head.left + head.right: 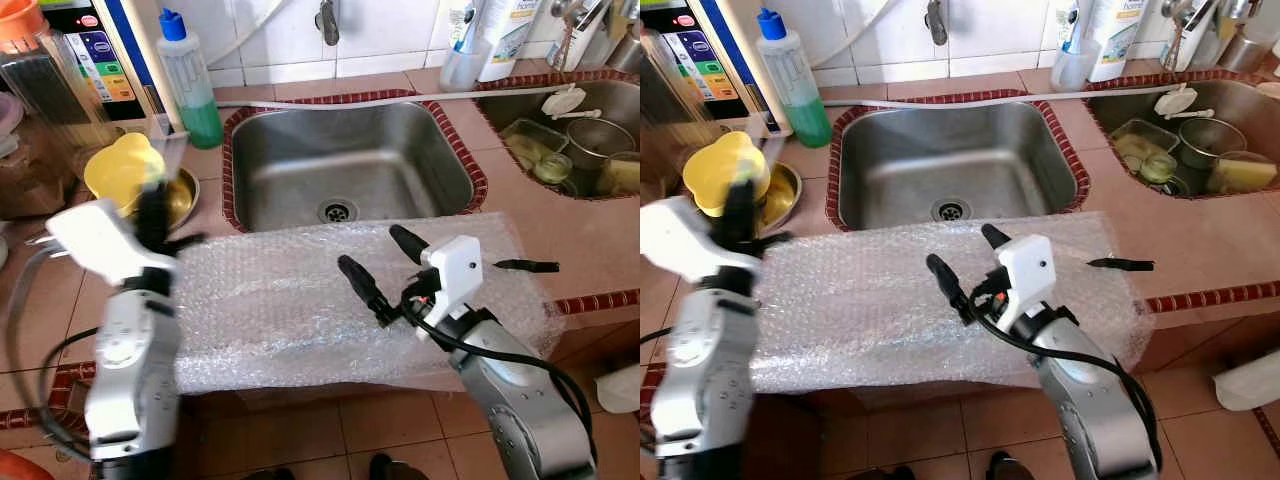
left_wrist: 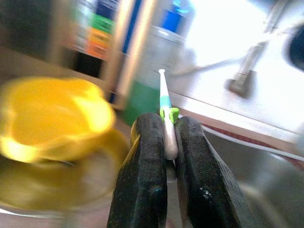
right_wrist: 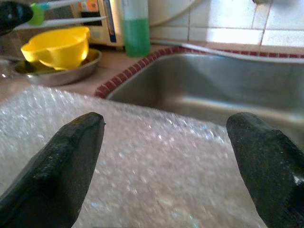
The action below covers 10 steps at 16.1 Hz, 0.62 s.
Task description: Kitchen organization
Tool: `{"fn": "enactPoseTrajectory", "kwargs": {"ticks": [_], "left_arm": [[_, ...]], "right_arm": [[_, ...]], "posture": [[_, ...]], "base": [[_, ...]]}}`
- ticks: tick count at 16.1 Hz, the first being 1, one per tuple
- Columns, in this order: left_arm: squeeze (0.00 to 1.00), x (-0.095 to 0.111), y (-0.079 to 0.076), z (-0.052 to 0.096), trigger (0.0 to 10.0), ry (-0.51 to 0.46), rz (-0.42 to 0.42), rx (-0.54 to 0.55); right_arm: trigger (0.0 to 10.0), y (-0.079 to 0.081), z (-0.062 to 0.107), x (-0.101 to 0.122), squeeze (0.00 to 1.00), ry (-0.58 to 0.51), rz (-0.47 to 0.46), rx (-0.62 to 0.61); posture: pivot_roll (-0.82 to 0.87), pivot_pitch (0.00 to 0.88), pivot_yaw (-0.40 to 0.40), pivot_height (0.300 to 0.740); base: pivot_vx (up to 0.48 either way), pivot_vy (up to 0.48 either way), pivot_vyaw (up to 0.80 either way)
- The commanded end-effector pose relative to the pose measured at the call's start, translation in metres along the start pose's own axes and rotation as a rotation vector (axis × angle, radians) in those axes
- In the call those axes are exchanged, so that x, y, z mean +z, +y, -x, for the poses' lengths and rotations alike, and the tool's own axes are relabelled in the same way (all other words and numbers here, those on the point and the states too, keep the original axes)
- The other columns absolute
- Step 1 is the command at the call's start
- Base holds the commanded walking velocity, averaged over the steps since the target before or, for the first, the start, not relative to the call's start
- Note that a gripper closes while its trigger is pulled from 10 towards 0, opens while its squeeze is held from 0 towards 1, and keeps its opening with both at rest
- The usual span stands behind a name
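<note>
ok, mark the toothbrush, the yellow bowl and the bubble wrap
toothbrush [image 2: 166, 121]: left wrist view, white handle between the fingers.
yellow bowl [image 3: 59, 47]: right wrist view, outer wall.
bubble wrap [image 1: 270, 310]: left eye view, middle of sheet.

A slim white toothbrush with a blue band and green grip [image 2: 165, 114] sits pinched between the closed black fingers of the left gripper [image 2: 164, 156], tip pointing away, at the left of the counter near a yellow plastic bowl [image 1: 122, 168].

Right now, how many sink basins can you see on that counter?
2. One steel sink sits straight ahead, behind the bubble wrap. A second sink lies to the robot's right, holding dishes, and is partly cut off by the frame edge.
</note>
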<state>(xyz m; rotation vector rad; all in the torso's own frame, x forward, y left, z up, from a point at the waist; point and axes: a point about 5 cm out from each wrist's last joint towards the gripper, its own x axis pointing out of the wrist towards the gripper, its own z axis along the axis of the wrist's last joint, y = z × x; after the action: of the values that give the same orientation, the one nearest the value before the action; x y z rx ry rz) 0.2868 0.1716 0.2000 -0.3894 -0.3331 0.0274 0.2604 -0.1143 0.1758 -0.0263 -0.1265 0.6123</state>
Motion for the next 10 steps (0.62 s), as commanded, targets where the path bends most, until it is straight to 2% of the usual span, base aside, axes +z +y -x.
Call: {"fn": "enactPoseTrajectory", "kwargs": {"ticks": [1, 3, 6, 7, 10], "left_arm": [[0.00, 0.002, -0.009, 0.003, 0.0, 0.002, 0.008, -0.061], [0.00, -0.003, -0.024, 0.002, 0.0, 0.029, 0.040, -0.153], [0.00, -0.018, -0.042, -0.001, 0.0, 0.073, 0.018, -0.221], [0.00, -0.024, -0.045, -0.001, 0.0, 0.083, -0.015, -0.240], [0.00, -0.052, -0.051, 0.002, 0.0, 0.178, -0.026, -0.267]], "right_arm": [[10.0, -0.001, 0.004, 0.006, 0.00, -0.022, 0.029, -0.014], [10.0, -0.003, 0.006, 0.006, 0.00, -0.024, 0.042, -0.034], [10.0, -0.011, 0.021, 0.005, 0.00, -0.008, 0.082, -0.157], [10.0, -0.015, 0.027, 0.004, 0.00, 0.002, 0.101, -0.188], [10.0, -0.022, 0.037, 0.006, 0.00, 0.011, 0.117, -0.269]], "posture": [[-0.15, 0.195, 0.061, 0.740], [-0.16, 0.196, 0.063, 0.740], [-0.19, 0.207, 0.067, 0.740], [-0.20, 0.213, 0.072, 0.740], [-0.23, 0.226, 0.089, 0.740]], "base": [[0.000, 0.000, 0.00], [0.000, 0.000, 0.00], [0.000, 0.000, 0.00], [0.000, 0.000, 0.00], [0.000, 0.000, 0.00]]}}
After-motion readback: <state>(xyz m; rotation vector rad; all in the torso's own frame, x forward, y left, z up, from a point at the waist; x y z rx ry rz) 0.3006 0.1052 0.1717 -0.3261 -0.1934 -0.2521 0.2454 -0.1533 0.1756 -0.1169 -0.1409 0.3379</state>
